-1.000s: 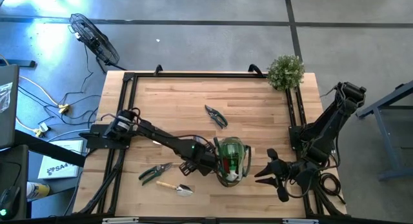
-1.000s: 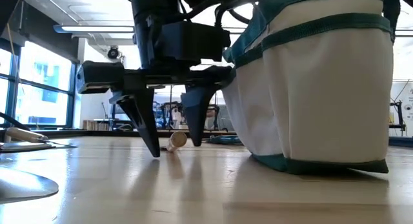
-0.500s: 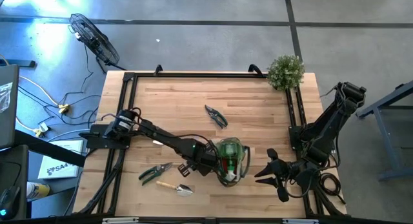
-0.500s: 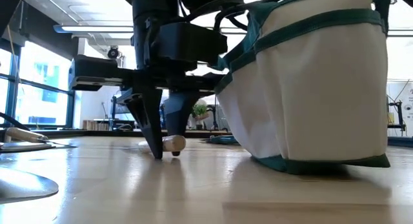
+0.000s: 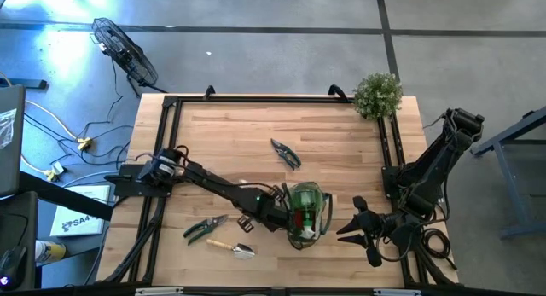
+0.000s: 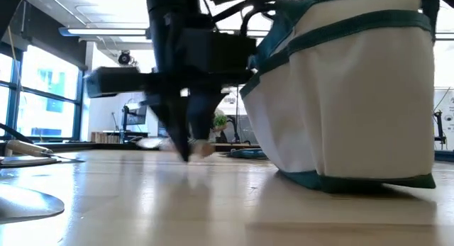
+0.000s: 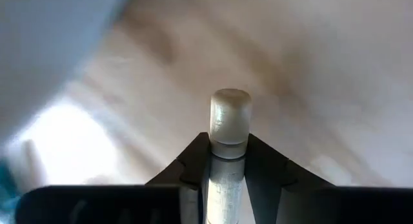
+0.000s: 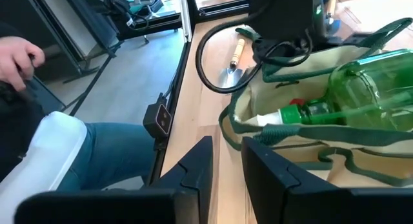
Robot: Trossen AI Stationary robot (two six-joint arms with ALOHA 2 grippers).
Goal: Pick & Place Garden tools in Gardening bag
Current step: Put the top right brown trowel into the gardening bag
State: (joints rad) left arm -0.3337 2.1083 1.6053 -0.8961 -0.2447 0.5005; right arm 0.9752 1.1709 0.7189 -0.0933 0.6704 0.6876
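My left gripper (image 5: 266, 215) stands just left of the gardening bag (image 5: 307, 212), shut on a pale wooden tool handle (image 7: 230, 121); the rest of that tool is hidden. The beige bag with green trim stands upright on its base (image 6: 355, 181) and holds a green spray bottle (image 8: 368, 88). On the table lie dark pruning shears (image 5: 286, 153), green-handled shears (image 5: 205, 229) and a wooden-handled trowel (image 5: 232, 246). My right gripper (image 5: 357, 226) waits right of the bag, its fingers (image 8: 197, 166) a little apart with nothing between them. My left gripper pinches the wooden handle between its two fingers, just behind the handle's rounded free end (image 7: 230, 108), which sticks out past the fingertips. The fingers (image 6: 183, 143) point down from above and lie across the handle. The handle sits about level, close above the tabletop.
A bushy green plant (image 5: 377, 95) stands at the table's far right corner. Black frame rails (image 5: 162, 151) run along the table's left and right sides. A person's leg in jeans (image 8: 97, 166) shows beyond the table's near edge. Bare wood lies across the far half.
My left gripper's fingers stood wide apart on either side of the wooden handle and have shut on it. The gripper has then risen a little, and the handle has come up off the tabletop with it. The bag has stayed in place.
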